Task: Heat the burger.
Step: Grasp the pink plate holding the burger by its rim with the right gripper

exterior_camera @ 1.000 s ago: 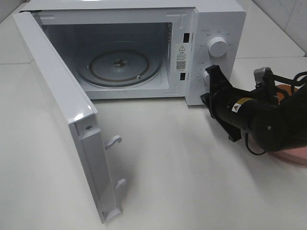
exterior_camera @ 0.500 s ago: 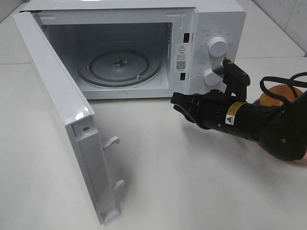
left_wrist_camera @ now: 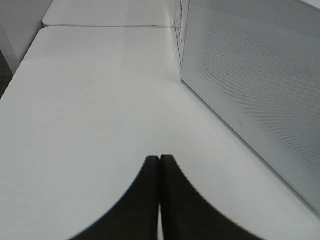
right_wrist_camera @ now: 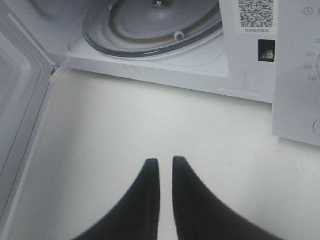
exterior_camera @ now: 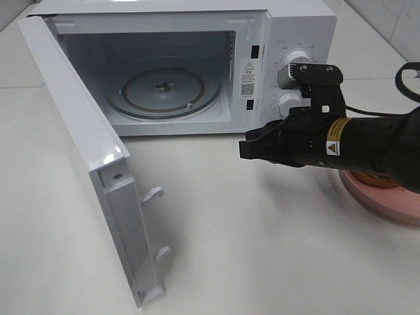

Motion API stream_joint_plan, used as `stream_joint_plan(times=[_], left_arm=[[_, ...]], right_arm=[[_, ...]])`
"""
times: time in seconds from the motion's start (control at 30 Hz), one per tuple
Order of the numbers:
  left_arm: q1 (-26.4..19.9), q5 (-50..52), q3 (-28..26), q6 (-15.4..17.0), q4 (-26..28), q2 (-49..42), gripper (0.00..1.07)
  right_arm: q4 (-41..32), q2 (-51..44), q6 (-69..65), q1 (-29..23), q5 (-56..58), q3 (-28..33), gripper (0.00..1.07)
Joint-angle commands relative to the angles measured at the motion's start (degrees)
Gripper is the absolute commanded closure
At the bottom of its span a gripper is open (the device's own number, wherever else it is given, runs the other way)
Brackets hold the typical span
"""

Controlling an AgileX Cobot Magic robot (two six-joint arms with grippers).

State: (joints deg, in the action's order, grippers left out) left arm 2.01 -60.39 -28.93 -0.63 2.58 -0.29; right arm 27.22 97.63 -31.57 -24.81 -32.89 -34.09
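Observation:
The burger (exterior_camera: 375, 180) sits on the round pink plate (exterior_camera: 394, 205) at the right. My right arm hides nearly all of it; only a brown sliver shows. My right gripper (exterior_camera: 252, 146) reaches left from the plate and hovers in front of the microwave's control panel, below the open cavity (exterior_camera: 164, 85). In the right wrist view its fingers (right_wrist_camera: 165, 165) are almost together and hold nothing, above the bare table before the glass turntable (right_wrist_camera: 155, 25). My left gripper (left_wrist_camera: 160, 159) is shut and empty over the table beside the open door's outer face (left_wrist_camera: 250, 90). It is out of the exterior view.
The white microwave (exterior_camera: 295, 26) stands at the back, with two knobs (exterior_camera: 296, 62) on its panel. Its door (exterior_camera: 85, 151) swings out towards the front left, latch hooks (exterior_camera: 155, 193) sticking out. The white table (exterior_camera: 249, 249) stretches across the front.
My right arm has shifted slightly. Its gripper now points along the microwave's front, and the arm covers the burger.

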Motion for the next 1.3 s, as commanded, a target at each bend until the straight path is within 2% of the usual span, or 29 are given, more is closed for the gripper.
stream_joint_plan(times=[0.03,0.1,0.2,0.3,0.37,0.5,0.6,0.63,0.67,0.93,1.13,1.17,1.2,1.23,1.27,1.3], left_arm=[[-0.1,0.8,0.1,0.0,0.2,-1.1,1.06],[-0.1,0.8,0.1,0.0,0.2,-1.1,1.06],[-0.1,0.8,0.1,0.0,0.2,-1.1,1.06],[-0.1,0.8,0.1,0.0,0.2,-1.1,1.06],[-0.1,0.8,0.1,0.0,0.2,-1.1,1.06],[-0.1,0.8,0.1,0.0,0.2,-1.1,1.06],[-0.1,0.8,0.1,0.0,0.2,-1.1,1.06],[-0.1,0.8,0.1,0.0,0.2,-1.1,1.06],[-0.1,0.8,0.1,0.0,0.2,-1.1,1.06],[-0.1,0.8,0.1,0.0,0.2,-1.1,1.06],[-0.1,0.8,0.1,0.0,0.2,-1.1,1.06],[-0.1,0.8,0.1,0.0,0.2,-1.1,1.06],[-0.1,0.8,0.1,0.0,0.2,-1.1,1.06],[-0.1,0.8,0.1,0.0,0.2,-1.1,1.06],[-0.1,0.8,0.1,0.0,0.2,-1.1,1.06],[-0.1,0.8,0.1,0.0,0.2,-1.1,1.06]], right_arm=[[7.0,-3.9,-5.0,0.1,9.2,-1.5,0.97],[8.3,-4.7,-6.6,0.1,11.5,-1.8,0.96],[12.7,-7.0,-11.0,0.1,21.1,-3.2,0.95],[12.8,-7.4,-11.5,0.1,22.7,-3.4,0.95],[12.0,-8.8,-12.5,0.1,29.9,-3.6,0.95],[11.2,-9.7,-12.5,0.1,35.1,-3.6,0.95],[7.7,-10.6,-11.3,0.1,38.9,-3.6,0.95],[3.9,-11.4,-7.6,-0.1,41.4,-3.6,0.95],[3.9,-11.4,-7.6,-0.1,41.4,-3.6,0.95],[-15.2,-12.1,19.8,-5.3,53.1,-3.6,0.92],[-17.4,-12.1,22.9,-5.3,59.4,-3.6,0.86],[-17.4,-12.1,22.9,-5.3,60.3,-3.6,0.83],[-17.4,-12.1,22.9,-5.3,61.5,-3.6,0.76],[-17.4,-12.1,22.9,-5.3,61.5,-3.6,0.76],[-17.4,-12.1,22.9,-5.3,62.7,-3.6,0.68],[-17.4,-12.1,22.9,-5.3,62.7,-3.6,0.68]])
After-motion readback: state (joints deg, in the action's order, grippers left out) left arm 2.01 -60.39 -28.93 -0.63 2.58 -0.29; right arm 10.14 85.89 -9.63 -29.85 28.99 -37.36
